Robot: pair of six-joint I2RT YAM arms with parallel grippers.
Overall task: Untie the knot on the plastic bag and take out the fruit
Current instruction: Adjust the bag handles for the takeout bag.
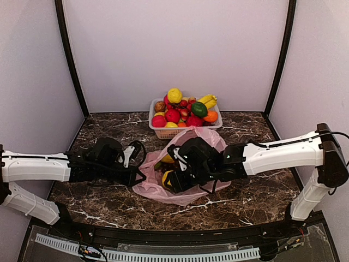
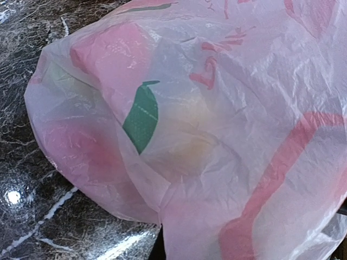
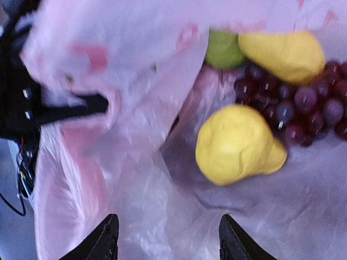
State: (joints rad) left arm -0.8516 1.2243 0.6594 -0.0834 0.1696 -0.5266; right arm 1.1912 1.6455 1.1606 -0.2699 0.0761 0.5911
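The pink plastic bag (image 1: 192, 143) lies mid-table with its mouth open; no knot shows. In the right wrist view its film (image 3: 124, 162) is spread, and inside lie a yellow fruit (image 3: 238, 143), a second yellow one (image 3: 284, 54), a green one (image 3: 222, 49) and purple grapes (image 3: 293, 103). My right gripper (image 3: 169, 245) is open over the bag's mouth (image 1: 175, 176), just short of the near yellow fruit (image 1: 167, 178). My left gripper (image 1: 137, 174) is at the bag's left edge. Film (image 2: 217, 135) fills its view and bunches at its hidden jaws.
A white basket (image 1: 159, 131) heaped with toy fruit stands just behind the bag at the back wall. Dark marble table (image 1: 245, 196) lies all round. Black frame posts stand at both back corners.
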